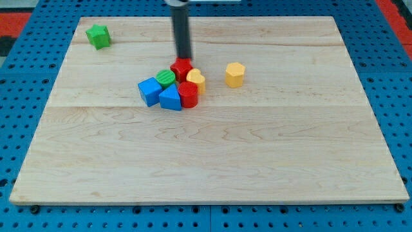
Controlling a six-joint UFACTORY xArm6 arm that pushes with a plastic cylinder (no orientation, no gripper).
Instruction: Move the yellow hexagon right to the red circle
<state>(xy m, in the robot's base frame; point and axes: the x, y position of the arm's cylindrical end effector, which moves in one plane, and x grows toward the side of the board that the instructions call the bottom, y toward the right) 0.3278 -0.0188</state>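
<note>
Nearest to the view's bottom, the wooden board [206,161] is bare, and the first things on it are the blocks of a tight cluster: a blue triangular block [171,98], a blue cube [149,91] to its left, and the red circle [188,94] touching the triangle on the view's right. Just behind them sit a green round block [166,78], a yellow block [196,80] of a heart-like shape, and a red block [181,67] of unclear shape. The yellow hexagon [235,74] stands alone, near the cluster on the view's right, apart from all other blocks. The rod has no jaws and holds nothing; the robot's tip [184,58] rests just behind the red block, perhaps touching it. Far at the view's top left lies a green block [98,36]. The risk is that the tip, travelling from here toward the hexagon, drags through the cluster and scatters the red circle; also a push off the hexagon's centre could turn it aside into the yellow block.
</note>
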